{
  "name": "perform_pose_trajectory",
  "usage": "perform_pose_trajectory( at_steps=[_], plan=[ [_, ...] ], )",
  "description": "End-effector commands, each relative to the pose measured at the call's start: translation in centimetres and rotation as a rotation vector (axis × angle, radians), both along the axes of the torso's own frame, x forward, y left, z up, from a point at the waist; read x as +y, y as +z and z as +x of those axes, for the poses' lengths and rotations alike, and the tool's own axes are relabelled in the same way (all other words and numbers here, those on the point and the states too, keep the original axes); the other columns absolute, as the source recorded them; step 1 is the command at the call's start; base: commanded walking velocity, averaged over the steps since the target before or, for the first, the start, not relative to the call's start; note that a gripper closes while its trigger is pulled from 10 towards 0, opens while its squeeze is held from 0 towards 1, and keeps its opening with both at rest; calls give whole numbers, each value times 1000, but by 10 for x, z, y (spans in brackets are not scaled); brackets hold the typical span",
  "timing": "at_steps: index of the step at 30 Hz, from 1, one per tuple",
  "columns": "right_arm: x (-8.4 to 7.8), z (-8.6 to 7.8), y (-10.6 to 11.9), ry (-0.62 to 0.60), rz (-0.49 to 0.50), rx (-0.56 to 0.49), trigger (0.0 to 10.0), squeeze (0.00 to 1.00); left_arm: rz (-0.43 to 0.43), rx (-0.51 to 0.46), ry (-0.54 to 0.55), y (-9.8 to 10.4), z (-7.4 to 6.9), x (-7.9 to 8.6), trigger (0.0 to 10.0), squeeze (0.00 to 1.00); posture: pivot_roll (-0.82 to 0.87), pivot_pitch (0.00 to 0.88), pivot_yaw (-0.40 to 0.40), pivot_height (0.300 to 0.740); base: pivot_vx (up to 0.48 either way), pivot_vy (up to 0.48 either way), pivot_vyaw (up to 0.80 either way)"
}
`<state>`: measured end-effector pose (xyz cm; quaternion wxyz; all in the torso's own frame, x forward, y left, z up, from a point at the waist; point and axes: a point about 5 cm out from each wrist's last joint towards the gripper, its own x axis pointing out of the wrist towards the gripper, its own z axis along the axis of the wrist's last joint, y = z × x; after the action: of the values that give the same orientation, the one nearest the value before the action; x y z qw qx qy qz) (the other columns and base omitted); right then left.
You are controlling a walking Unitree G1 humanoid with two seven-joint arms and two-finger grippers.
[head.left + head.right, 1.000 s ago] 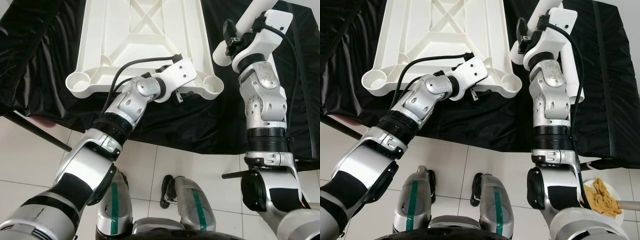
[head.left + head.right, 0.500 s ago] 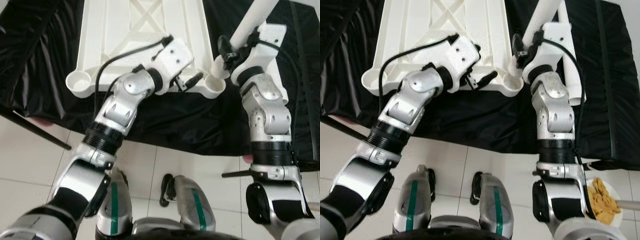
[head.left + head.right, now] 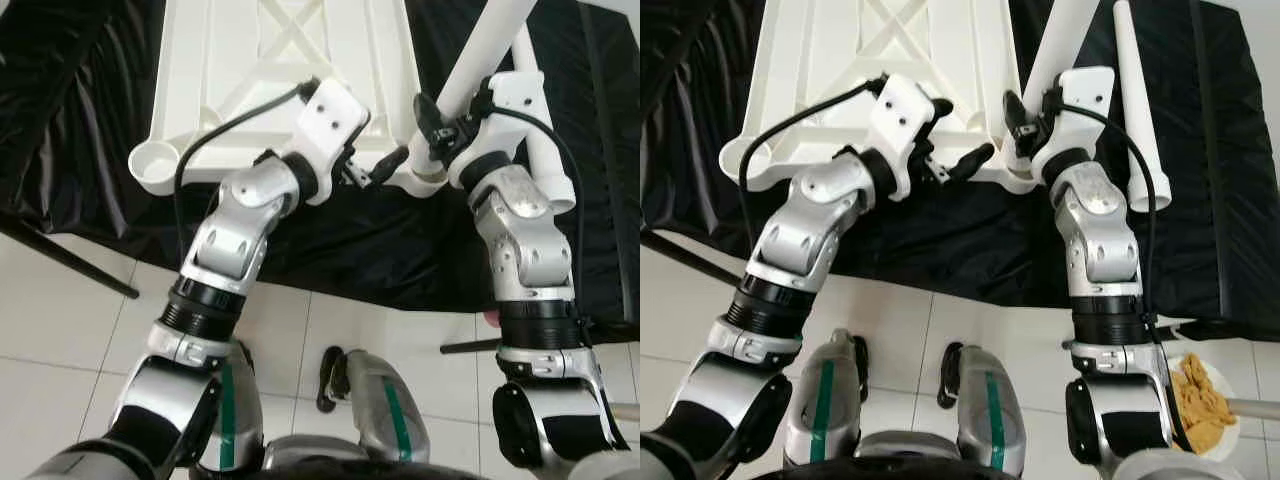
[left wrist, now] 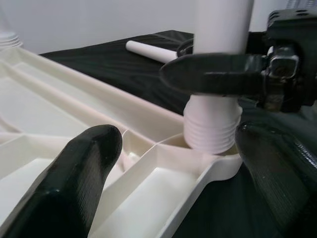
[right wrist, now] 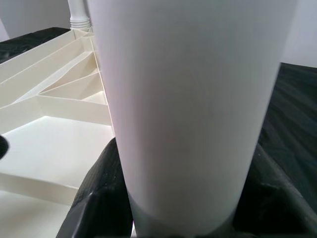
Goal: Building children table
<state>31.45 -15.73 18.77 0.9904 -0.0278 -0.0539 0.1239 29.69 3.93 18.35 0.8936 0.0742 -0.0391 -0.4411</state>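
The white tabletop [image 3: 250, 80] lies upside down on a black cloth. My right gripper [image 3: 440, 125] is shut on a white table leg [image 3: 480, 50] that tilts up and away. The leg's threaded end [image 4: 210, 131] stands in the tabletop's near right corner socket [image 3: 425, 180]. My left gripper [image 4: 173, 163] is open at the tabletop's near edge, just left of that socket, with one black finger [image 3: 392, 160] pointing at the leg. The leg [image 5: 193, 99] sits between the right gripper's dark fingers in the right wrist view.
A second white leg [image 3: 1137, 100] lies on the black cloth [image 3: 80, 120] to the right. The near left corner socket [image 3: 155, 165] is open. A black rod [image 3: 70, 260] slants over the white tiled floor on the left. A mop in a white bucket sits at lower right.
My right gripper has carried the leg down and left, so its end now stands in the corner socket. My left gripper has swung up and right to the tabletop's edge beside it.
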Motion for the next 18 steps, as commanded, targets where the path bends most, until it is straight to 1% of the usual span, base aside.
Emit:
perform_pose_trajectory(
  at_steps=[1, 4, 7, 18],
  plan=[
    [-4, -3, -3, -6, -24, 13, 10000, 0, 13, 26, -1, -6, -3, 0, 10000, 0, 95, 76, -100, 740, 0, 0, 0],
    [-6, -7, -3, -6, -44, 11, 10000, 0, 13, 39, 17, -7, -5, 6, 10000, 0, 89, 80, -93, 740, 0, 0, 0],
    [-8, -12, -4, -6, -55, 7, 10000, 0, 7, 42, 61, -6, -2, 13, 10000, 0, 83, 83, -88, 740, 0, 0, 0],
    [-7, -18, -12, -17, -43, 34, 10000, 0, 4, 58, 79, -5, -3, 18, 10000, 0, 75, 82, -78, 740, 0, 0, 0]
  ],
)
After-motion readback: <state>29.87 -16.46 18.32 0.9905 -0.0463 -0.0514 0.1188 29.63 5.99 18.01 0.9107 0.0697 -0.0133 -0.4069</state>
